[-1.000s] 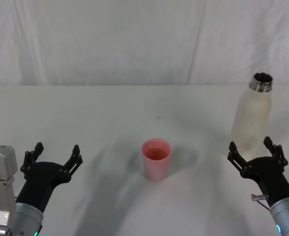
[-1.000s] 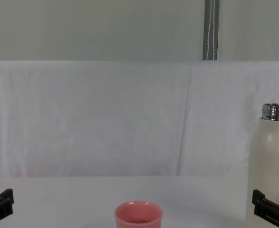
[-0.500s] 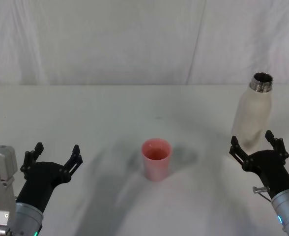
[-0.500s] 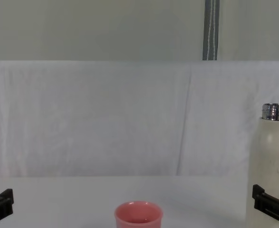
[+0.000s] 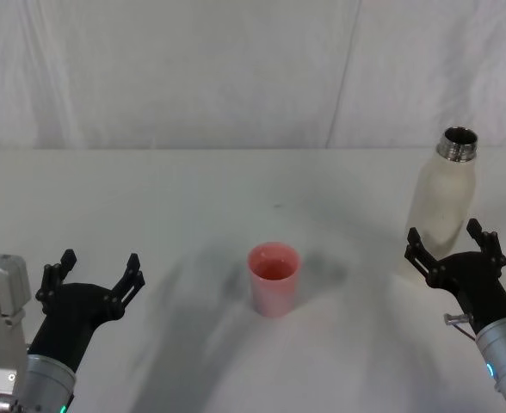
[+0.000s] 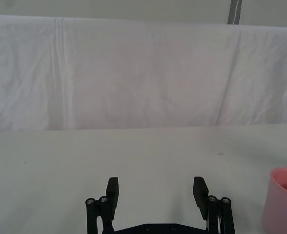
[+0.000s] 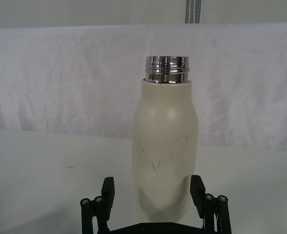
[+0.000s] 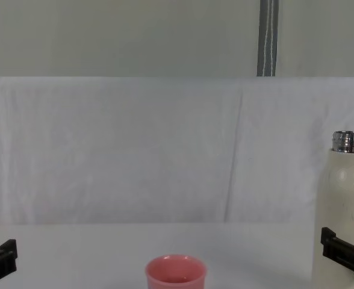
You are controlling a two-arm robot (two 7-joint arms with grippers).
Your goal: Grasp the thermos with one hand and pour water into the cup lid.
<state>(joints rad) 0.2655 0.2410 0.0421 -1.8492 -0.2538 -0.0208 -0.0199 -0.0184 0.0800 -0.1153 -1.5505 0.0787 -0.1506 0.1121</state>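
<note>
- Reaching with our right gripper point(image 5: 446, 245), jaws spread wide, we bracket the base of the thermos point(image 5: 443, 200) at the table's right side without touching it.
- Our left gripper point(image 5: 94, 273) sits parked near left, jaws also spread.
- We see the pink cup lid point(image 5: 274, 278) standing mid-table, well apart from the thermos.
- Grasping, lifting and pouring all remain undone.

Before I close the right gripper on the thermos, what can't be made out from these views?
- Thermos base: in the right wrist view, hidden behind the right gripper; cut off by the bottom edge in the chest view.
- Water level in the thermos: walls opaque, and the head view does not look down the neck.
- Cup lid contents: too indistinct in the head view.
- Left gripper: idle, open, lower left.
</note>
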